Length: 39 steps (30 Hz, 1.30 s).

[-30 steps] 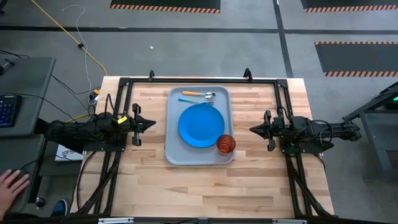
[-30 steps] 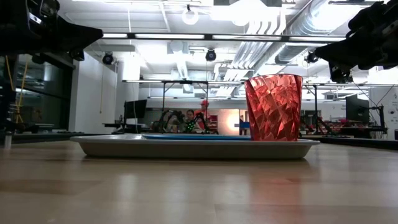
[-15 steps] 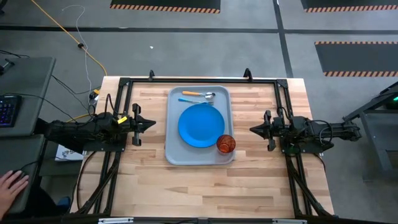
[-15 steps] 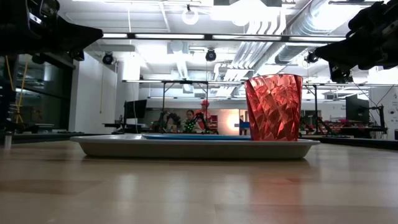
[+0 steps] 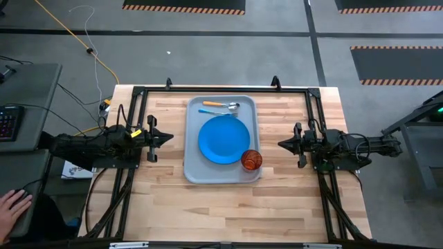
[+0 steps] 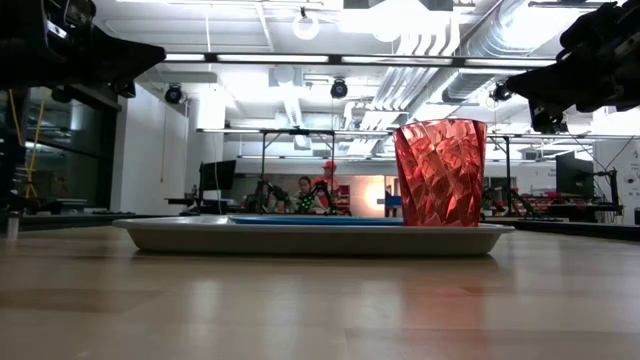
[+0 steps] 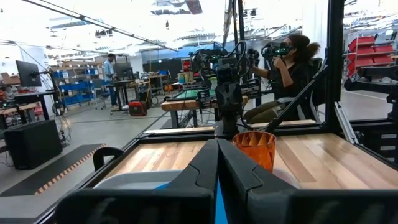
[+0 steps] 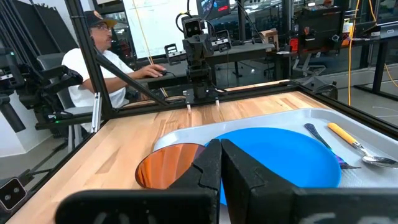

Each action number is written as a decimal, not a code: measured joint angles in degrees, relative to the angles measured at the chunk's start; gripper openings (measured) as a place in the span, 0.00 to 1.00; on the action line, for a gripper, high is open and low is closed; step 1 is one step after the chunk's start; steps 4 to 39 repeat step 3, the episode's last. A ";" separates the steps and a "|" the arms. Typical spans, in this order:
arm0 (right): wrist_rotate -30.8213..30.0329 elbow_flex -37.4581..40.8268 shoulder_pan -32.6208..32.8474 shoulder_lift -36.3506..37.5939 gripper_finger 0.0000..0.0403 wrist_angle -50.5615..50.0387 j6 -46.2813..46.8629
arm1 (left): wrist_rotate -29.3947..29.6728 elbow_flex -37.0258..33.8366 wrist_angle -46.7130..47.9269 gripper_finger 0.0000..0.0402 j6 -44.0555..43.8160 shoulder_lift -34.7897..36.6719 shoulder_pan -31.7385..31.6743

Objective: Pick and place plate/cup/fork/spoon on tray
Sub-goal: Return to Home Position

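**Everything sits on the tray; both grippers are closed and empty on either side of it**

You have the wooden table point(image 5: 277, 194) with the grey-blue tray point(image 5: 195, 173) lying flat near its middle, long side running from the near edge to the far edge in the high view.

The blue plate point(image 5: 223, 140) lies flat in the middle of the tray, filling most of its width.

Your left gripper point(image 5: 169, 138) hangs off the tray's left long side, apart from its rim and raised above the bare wood. It points at the tray, and its fingers are pressed together on nothing. Your right gripper point(image 5: 280, 144) hangs off the tray's right long side, also apart from the rim and raised. It faces the tray too, with its fingers closed and holding nothing.

The red-orange cup point(image 5: 251, 160) stands upright inside the tray, in the near corner on the right arm's side, just beside the plate's edge. You cannot tell whether the two touch.

The spoon point(image 5: 221, 105) lies across the tray's far end, close to the far rim. Its orange handle points toward the left arm's side and its metal bowl toward the right.

The blue fork point(image 5: 211, 111) lies inside the tray alongside the spoon, between it and the plate.
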<state>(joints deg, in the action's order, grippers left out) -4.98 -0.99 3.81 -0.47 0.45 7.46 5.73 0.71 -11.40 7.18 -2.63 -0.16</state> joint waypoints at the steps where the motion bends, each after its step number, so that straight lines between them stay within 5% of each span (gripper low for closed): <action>1: -0.02 0.00 -0.02 0.00 0.00 0.00 0.02 | -0.01 0.00 -0.01 0.00 0.04 0.01 -0.01; 39: 0.00 0.00 -0.01 0.01 0.00 0.00 0.00 | -0.01 0.00 0.00 0.00 -0.02 0.00 -0.02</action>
